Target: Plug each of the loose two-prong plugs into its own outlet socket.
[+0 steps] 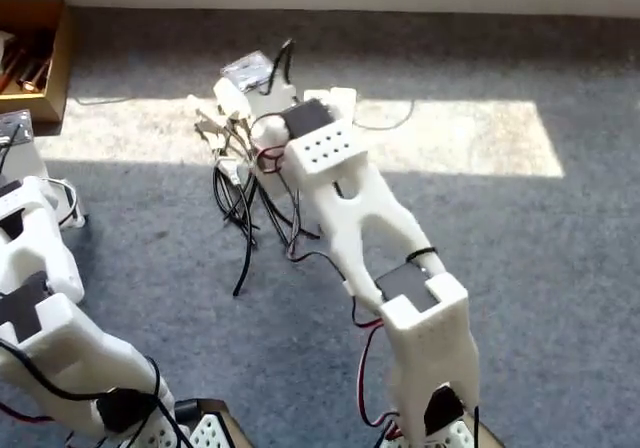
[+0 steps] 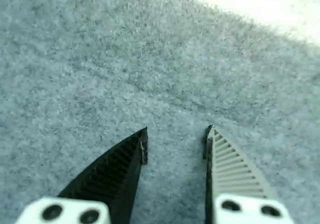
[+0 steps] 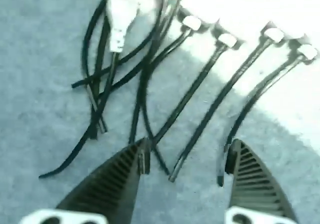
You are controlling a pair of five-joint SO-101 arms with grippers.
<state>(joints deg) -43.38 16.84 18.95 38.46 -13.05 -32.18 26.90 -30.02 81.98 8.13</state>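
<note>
1. The two-prong plugs (image 3: 227, 39) lie in a loose tangle on the bench. Four pale heads sit in a row at the edge of the sunlit strip, and a white plug (image 3: 120, 14) lies just beside them. Their black cords (image 3: 195, 94) fan out toward the right end effector (image 3: 187, 159).
2. That end effector hangs part open over the cord ends, gripping nothing.
3. The step in hand looks like picking a first plug. It would go best by closing on a plug's body, not its cord, leaving the prongs free, and starting with an outer plug whose cord crosses no other.
4. Which pale piece beyond the tangle is an outlet socket is too unclear to tell.
5. The left end effector (image 2: 176, 144) is part open over bare carpet, well apart from the plugs.
6. The bench (image 1: 520, 258) is covered in grey carpet and crossed by a band of sunlight (image 1: 460, 138). A wooden box (image 1: 35, 58) sits at its far corner.
</note>
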